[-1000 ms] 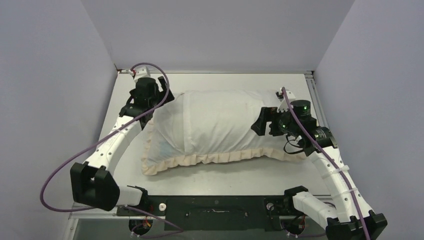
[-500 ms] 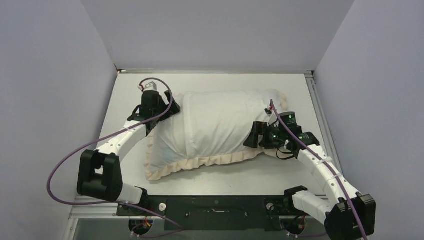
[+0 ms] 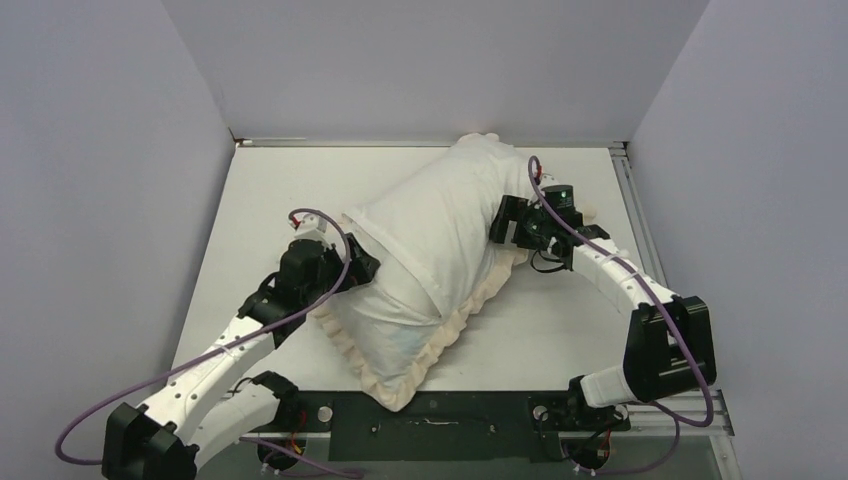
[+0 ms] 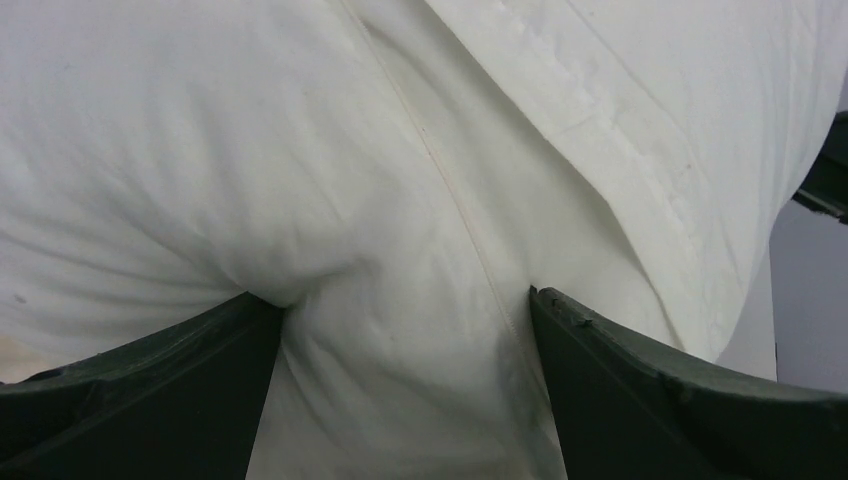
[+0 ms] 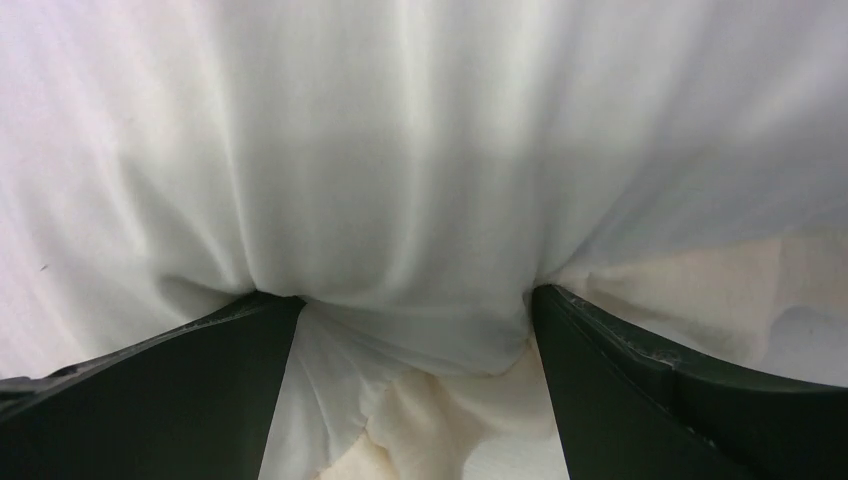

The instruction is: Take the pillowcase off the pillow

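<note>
The pillowcase (image 3: 430, 240) lies diagonally on the table with its white face up and its cream frill (image 3: 440, 335) along the near edge. Its far end rises toward the back wall. The pillow is inside it and hidden. My left gripper (image 3: 358, 262) is at the cover's left side, and in the left wrist view (image 4: 400, 330) its open jaws frame a plump fold of white fabric with a seam. My right gripper (image 3: 497, 222) is at the right side. In the right wrist view (image 5: 415, 320) its open jaws frame gathered white fabric above the frill (image 5: 470, 410).
The white table (image 3: 270, 190) is enclosed by grey walls at the left, back and right. A metal rail (image 3: 632, 200) runs along the right edge. The black base bar (image 3: 430, 415) and purple cables (image 3: 100, 400) sit at the near edge.
The covered pillow has swung from lying across the table to a diagonal, its right end lifted toward the back wall. My left gripper moved nearer and my right gripper moved farther, both still on the fabric.
</note>
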Controlling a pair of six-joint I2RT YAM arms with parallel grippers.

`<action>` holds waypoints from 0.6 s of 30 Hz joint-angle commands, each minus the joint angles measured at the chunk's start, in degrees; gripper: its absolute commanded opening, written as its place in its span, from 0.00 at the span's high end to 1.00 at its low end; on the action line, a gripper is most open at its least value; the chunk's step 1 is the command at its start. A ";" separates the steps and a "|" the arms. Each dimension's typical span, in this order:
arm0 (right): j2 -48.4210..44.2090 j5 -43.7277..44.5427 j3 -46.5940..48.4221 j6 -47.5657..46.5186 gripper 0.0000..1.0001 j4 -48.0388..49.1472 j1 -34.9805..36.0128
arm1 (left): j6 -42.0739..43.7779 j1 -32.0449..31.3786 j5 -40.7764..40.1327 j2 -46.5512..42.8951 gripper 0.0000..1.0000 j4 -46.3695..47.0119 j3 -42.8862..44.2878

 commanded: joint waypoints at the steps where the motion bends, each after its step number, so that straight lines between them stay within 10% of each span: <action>1: -1.85 -0.04 4.33 0.55 0.10 4.03 1.30 | 1.20 -1.98 0.30 -6.51 0.04 -11.48 2.56; 7: -10.92 8.32 5.65 -5.31 0.10 -3.53 9.44 | 3.97 -1.81 -14.74 -14.88 0.04 -26.09 9.64; 18: -10.32 23.84 13.21 -15.91 0.10 -2.88 29.36 | 4.36 -1.72 -21.19 -1.76 0.04 -17.06 15.61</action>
